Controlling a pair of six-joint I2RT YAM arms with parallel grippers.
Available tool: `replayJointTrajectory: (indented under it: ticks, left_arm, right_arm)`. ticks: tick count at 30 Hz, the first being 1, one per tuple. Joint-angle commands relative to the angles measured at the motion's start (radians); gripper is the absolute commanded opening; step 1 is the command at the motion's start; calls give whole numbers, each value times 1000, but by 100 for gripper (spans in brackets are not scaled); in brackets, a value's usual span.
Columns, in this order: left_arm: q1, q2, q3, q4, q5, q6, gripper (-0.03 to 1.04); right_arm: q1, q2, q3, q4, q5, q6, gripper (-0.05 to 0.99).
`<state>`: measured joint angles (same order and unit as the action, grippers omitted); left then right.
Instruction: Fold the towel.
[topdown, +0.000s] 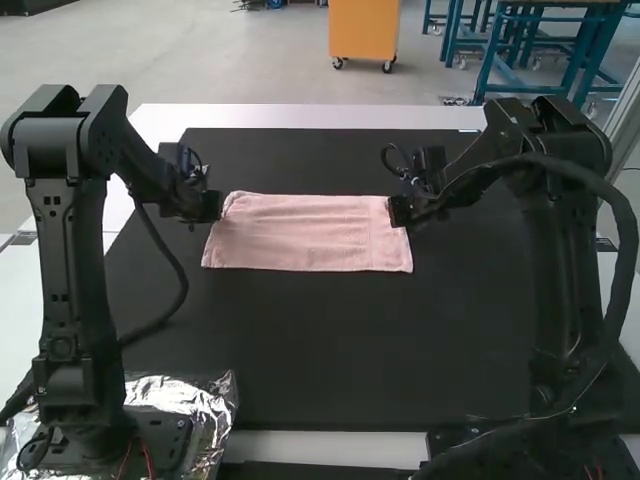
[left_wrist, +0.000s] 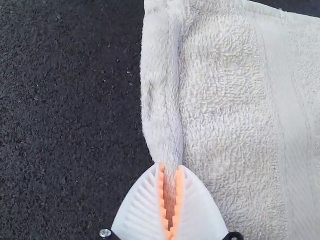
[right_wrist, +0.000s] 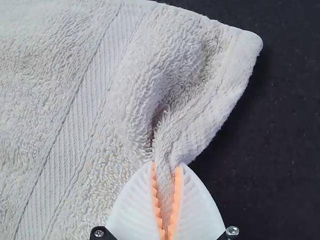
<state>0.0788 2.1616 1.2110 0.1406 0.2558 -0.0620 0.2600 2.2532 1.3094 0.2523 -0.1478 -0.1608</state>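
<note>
On our black mat (topdown: 320, 350), the pink towel (topdown: 310, 235) lies spread crosswise; at its left end our left gripper (topdown: 212, 206) pinches the edge, at its right end our right gripper (topdown: 398, 210) pinches a bunched fold.

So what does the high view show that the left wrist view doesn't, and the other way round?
High view: the towel's whole rectangular outline, the right gripper at its right end, and crinkled foil by the left arm's base.
Left wrist view: the left gripper's white ribbed fingers and orange pads, shut on a ridge of towel.
Both: towel on black mat, left gripper at its left edge.
</note>
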Motion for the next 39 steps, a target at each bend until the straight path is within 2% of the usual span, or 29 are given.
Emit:
replayJointTrajectory:
  ticks: [1, 4, 12, 15, 16, 18, 28, 39]
  left_arm:
    - [21, 18, 28, -16, 31, -25, 2]
    - [22, 1, 44, -32, 45, -24, 2]
    - [24, -54, 81, -58, 43, -7, 2]
    - [26, -66, 87, -79, 43, 1, 2]
    - [26, -72, 84, -81, 43, 5, 2]
    - [26, -85, 76, -90, 43, 44, 2]
    - [72, -161, -21, -91, 59, 106, 2]
    - [72, -321, -199, -67, 69, 113, 2]
  right_arm:
    - [7, -6, -7, -15, -24, 10, -2]
    - [7, -30, 4, -16, -24, 20, -2]
    - [8, -99, 21, -44, -27, 37, -2]
    - [2, -115, 16, -76, -53, 38, -2]
    - [-1, -121, 13, -82, -58, 38, -2]
    - [-8, -135, -6, -84, -70, 38, -2]
    - [-28, -225, -101, -84, -98, 44, -2]
    - [-30, -356, -213, -88, -131, 72, -2]
